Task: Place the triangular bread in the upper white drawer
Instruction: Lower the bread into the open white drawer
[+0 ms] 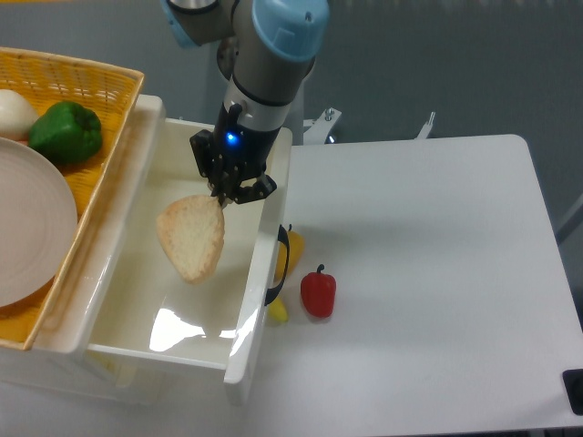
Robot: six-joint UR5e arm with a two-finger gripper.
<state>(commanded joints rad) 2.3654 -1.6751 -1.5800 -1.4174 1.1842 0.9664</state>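
The gripper [221, 196] has its jaws pinched on the top corner of the triangular bread [191, 238], which hangs inside the upper white drawer [260, 264], above its floor. The carrying looks finished; what's left is letting go and pulling out.

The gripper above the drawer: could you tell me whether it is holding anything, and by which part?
Yes. The gripper holds the bread by its upper corner, so the slice hangs down over the open white drawer.
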